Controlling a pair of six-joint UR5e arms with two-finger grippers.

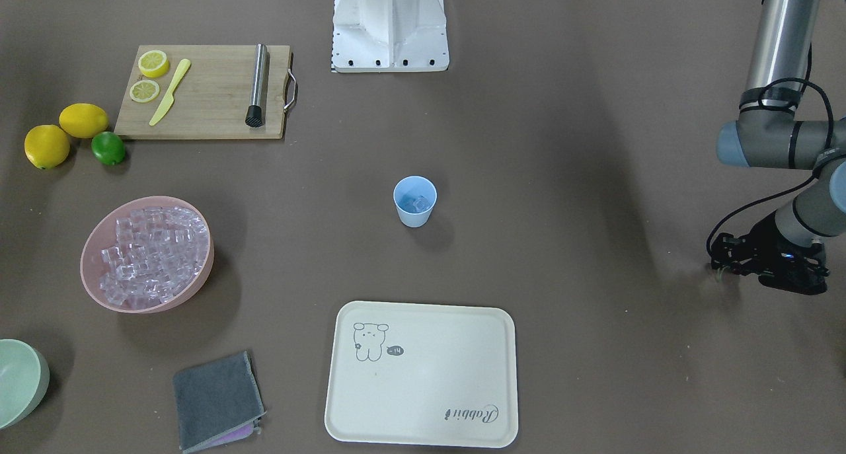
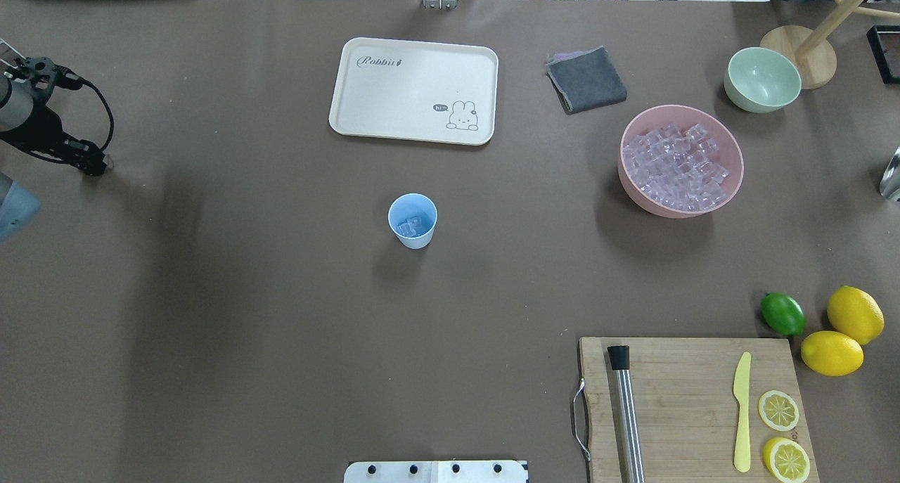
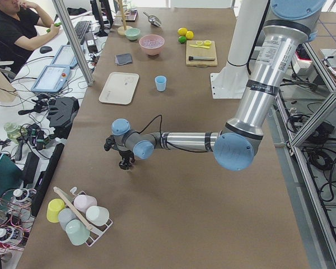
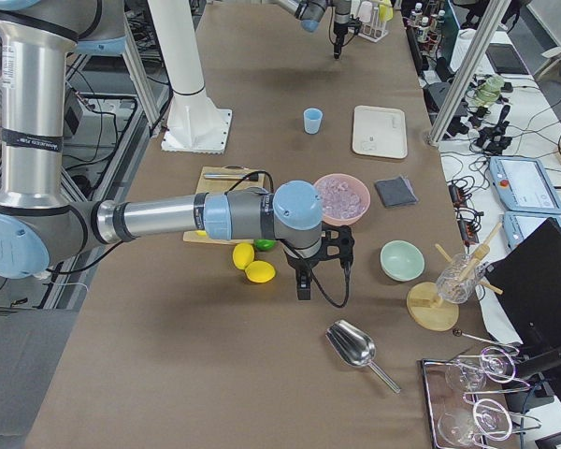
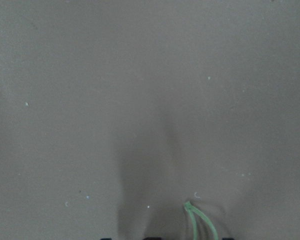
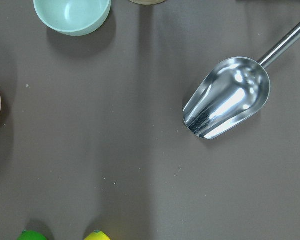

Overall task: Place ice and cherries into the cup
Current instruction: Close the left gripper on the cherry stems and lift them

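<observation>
The pale blue cup (image 2: 413, 220) stands upright mid-table with a few ice cubes (image 2: 409, 226) in it; it also shows in the front view (image 1: 415, 201). Many more ice cubes (image 2: 676, 165) fill the pink bowl (image 2: 731, 188). My left gripper (image 2: 95, 165) is low over the table's far left end, its fingers apart but closing. Thin green cherry stems (image 5: 200, 220) stick out at the bottom of the left wrist view; the cherries themselves are hidden. My right gripper (image 4: 302, 292) points down near the lemons; I cannot tell if it is open or shut.
A cream tray (image 2: 394, 117) and a grey cloth (image 2: 586, 79) lie at the far side. A green bowl (image 2: 762, 79) and metal scoop (image 6: 230, 102) sit at the right end. A cutting board (image 2: 682, 370) holds a muddler, knife and lemon slices; a lime (image 2: 782, 313) and lemons (image 2: 832, 352) lie beside it.
</observation>
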